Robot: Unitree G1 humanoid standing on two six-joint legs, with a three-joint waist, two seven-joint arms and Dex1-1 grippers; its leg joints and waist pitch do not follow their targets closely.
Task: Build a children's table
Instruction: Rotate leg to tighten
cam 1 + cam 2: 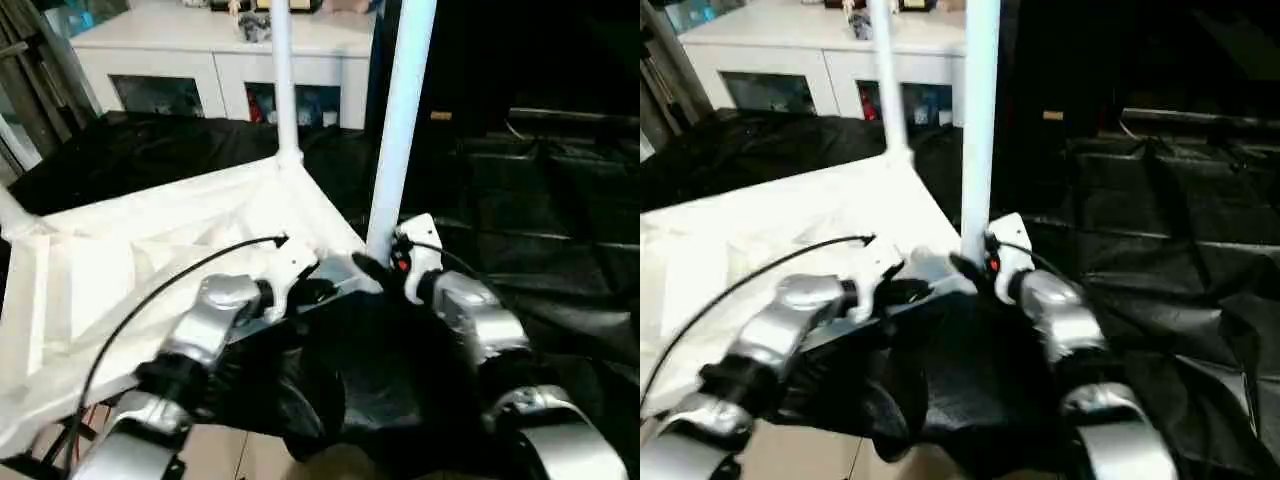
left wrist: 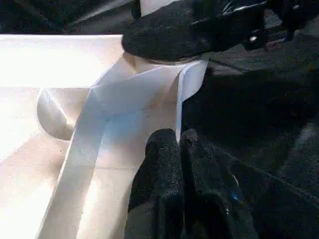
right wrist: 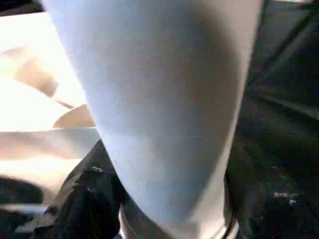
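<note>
Three legs upright in corner sockets of the upturned tabletop on the black-draped worktop: far legs seated, near leg clasped by the right hand, left hand pressed together at the rim; remaining leg apparently still to fit.

It looks like a robot test room or lab set up as a makeshift work area rather than a lived-in home. Crumpled black sheeting covers the whole work surface, near and far right. At the far left stands a white cabinet with 2 glass doors, small cluttered items on top and inside. A bare tan floor shows at the near edge.
</note>
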